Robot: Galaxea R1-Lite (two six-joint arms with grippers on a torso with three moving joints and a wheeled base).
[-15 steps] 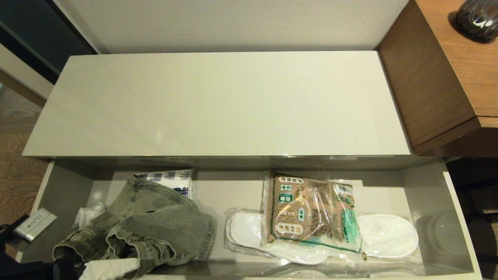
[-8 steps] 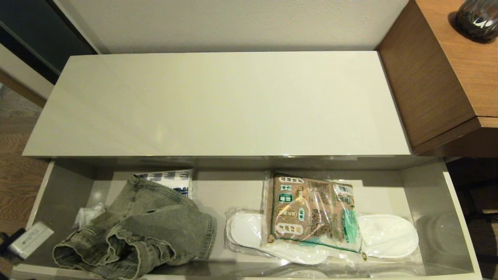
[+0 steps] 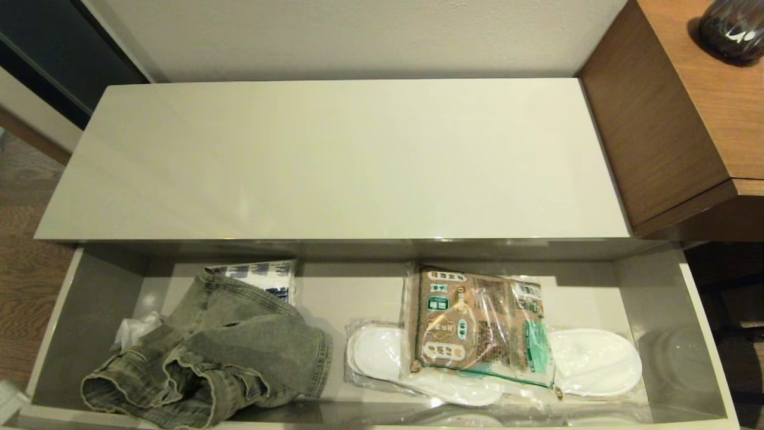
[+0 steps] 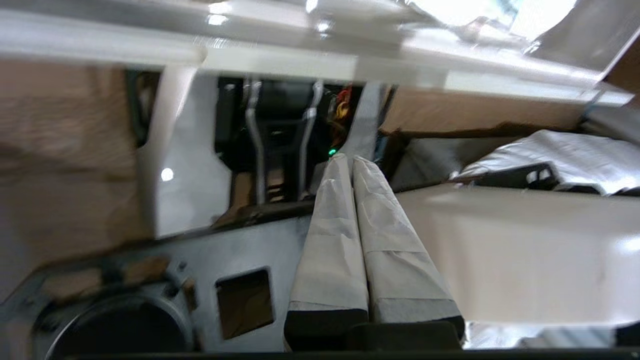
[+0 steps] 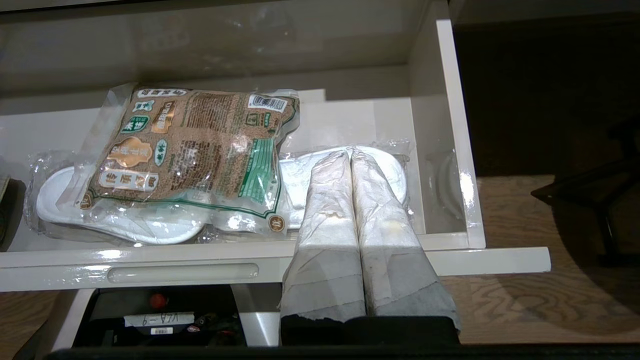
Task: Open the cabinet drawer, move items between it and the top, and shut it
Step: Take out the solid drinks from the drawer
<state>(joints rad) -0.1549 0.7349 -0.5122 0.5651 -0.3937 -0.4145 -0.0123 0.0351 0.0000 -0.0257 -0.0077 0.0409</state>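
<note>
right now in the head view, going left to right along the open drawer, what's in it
Crumpled denim garment → left slipper → bag of brown granules lying on the wrapped slippers → right slipper.

The head view looks steeply down on the top and the open drawer. The right wrist view looks from in front, low and close, into the drawer's right end, sharing the bag. The left wrist view faces the robot's base, under the drawer.
</note>
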